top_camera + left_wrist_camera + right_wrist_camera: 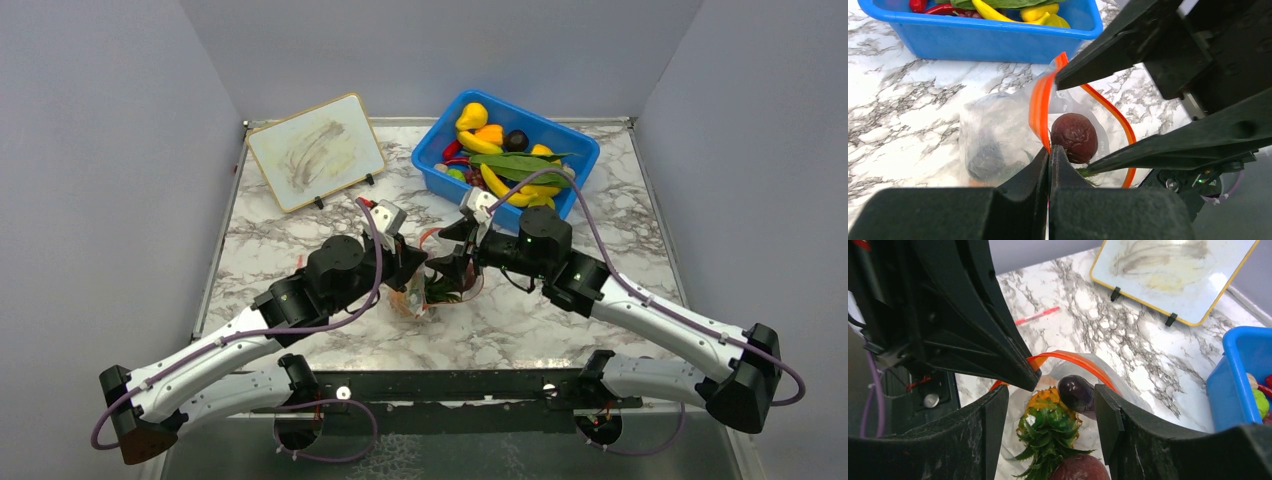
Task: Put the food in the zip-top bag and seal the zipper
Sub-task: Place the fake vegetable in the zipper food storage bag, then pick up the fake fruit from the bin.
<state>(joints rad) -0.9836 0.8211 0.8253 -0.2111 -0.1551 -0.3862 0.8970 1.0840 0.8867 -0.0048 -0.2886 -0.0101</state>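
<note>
The clear zip-top bag [437, 297] lies at the table's middle between both arms. Its mouth gapes, and the orange zipper [1039, 102] curves around it. My left gripper [1049, 152] is shut on the near side of the zipper; it also shows in the top view [414, 270]. My right gripper [1050, 390] is open at the bag's mouth, with a finger on either side of the food. Inside the bag are an orange pineapple [1047, 412] with a green crown, a dark purple fruit [1075, 392] and a red-brown round fruit [1074, 137].
A blue bin [432, 166] at the back right holds bananas, leaves and several other toy fruits. A whiteboard [315, 150] stands at the back left. A red pen [1038, 315] lies on the marble in front of it.
</note>
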